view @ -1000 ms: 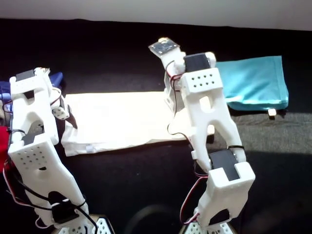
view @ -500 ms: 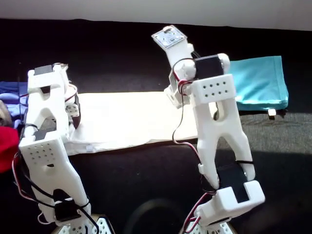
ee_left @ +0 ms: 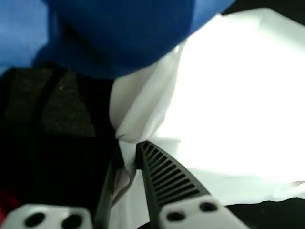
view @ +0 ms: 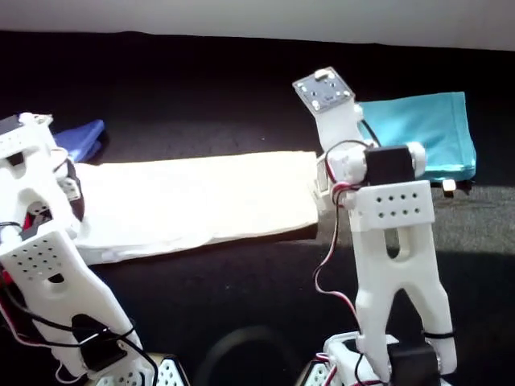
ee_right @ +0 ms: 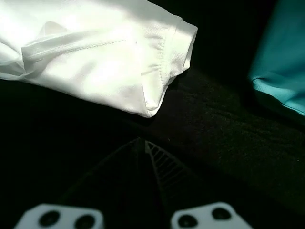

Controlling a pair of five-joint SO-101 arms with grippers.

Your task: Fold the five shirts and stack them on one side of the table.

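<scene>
A white shirt [view: 193, 201] lies folded into a long strip across the middle of the black table. At the strip's left end my left gripper [view: 72, 193] is shut on the cloth; the left wrist view shows the white shirt [ee_left: 228, 109] pinched between the gripper's [ee_left: 127, 160] jaws. My right gripper [ee_right: 143, 142] is shut and holds nothing, hovering just off the sleeve end of the white shirt [ee_right: 105, 57]. In the high view it [view: 322, 191] hangs at the strip's right end. A folded teal shirt [view: 422, 133] lies at the back right.
A blue shirt [view: 80, 138] lies at the back left, just beyond the white one, and is seen close as blue shirt [ee_left: 114, 33]. The teal shirt [ee_right: 283, 67] lies near my right gripper. Bare black table [view: 201, 88] stretches behind the white strip.
The left arm has moved left, dragging the white shirt with it and uncovering the blue shirt. The right arm has shifted right and now stands off the shirt's right end.
</scene>
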